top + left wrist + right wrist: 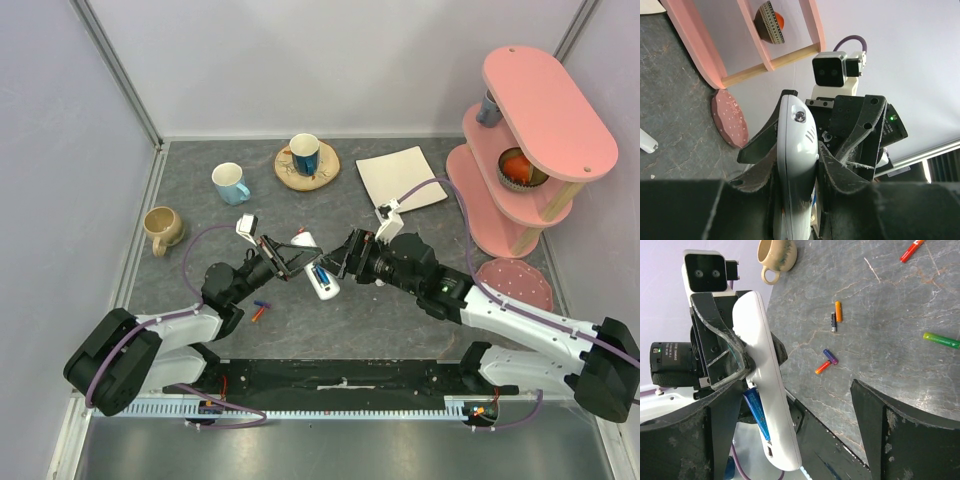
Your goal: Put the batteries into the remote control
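My left gripper (pixel 298 264) is shut on the white remote control (pixel 322 279) and holds it above the table; in the left wrist view the remote (pixel 797 150) stands edge-on between both fingers. A blue battery (pixel 755 410) lies in the remote's open back (pixel 766 385). My right gripper (pixel 346 262) is open, its fingers (pixel 905 435) wide apart, with the remote close to its left finger. Several loose batteries (pixel 262 309) lie on the table: orange (pixel 838 311), purple (pixel 830 356), red-orange (pixel 822 367) and green-yellow (pixel 941 340). Two show near my left arm.
A beige mug (pixel 162 228), a blue mug (pixel 231 183) and a cup on a wooden coaster (pixel 305 155) stand at the back. A flat white square plate (pixel 401 178), a pink shelf (pixel 535 130) and a pink dotted disc (pixel 513 283) are on the right. A small white piece (pixel 304 240) lies just in front of the right gripper.
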